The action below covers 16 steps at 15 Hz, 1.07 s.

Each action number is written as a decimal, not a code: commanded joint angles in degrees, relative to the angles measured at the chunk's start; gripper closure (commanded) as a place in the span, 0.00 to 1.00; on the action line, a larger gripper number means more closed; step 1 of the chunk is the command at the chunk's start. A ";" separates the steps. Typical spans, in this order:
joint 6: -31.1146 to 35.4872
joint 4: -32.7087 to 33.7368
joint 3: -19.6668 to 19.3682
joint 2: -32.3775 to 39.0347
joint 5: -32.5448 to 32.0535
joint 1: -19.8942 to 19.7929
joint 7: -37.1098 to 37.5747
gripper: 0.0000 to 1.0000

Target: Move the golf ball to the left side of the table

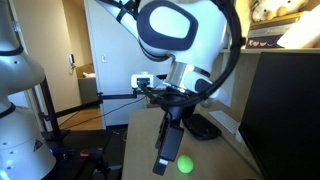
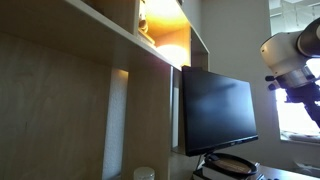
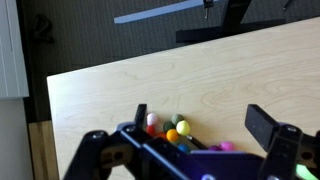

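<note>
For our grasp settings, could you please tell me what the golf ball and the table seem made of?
The golf ball: likely hard plastic, bright fluorescent green; surface detail too small to see. The table: wood or wood-look laminate, tan grain lines, smooth matte.

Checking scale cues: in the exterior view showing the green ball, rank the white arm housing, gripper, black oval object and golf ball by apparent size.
1. White arm housing, enlarged by nearness to the camera.
2. Gripper.
3. Black oval object, partly hidden, so unsure against the gripper.
4. Golf ball.
</note>
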 commanded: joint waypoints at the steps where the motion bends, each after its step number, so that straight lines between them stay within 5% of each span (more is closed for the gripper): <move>1: -3.59 5.79 -0.05 6.79 0.89 0.53 -1.98 0.00; 6: -4.48 10.21 -0.26 13.02 -0.43 1.24 -1.93 0.00; 16: 10.74 7.86 -0.23 15.10 -5.69 2.00 -4.96 0.00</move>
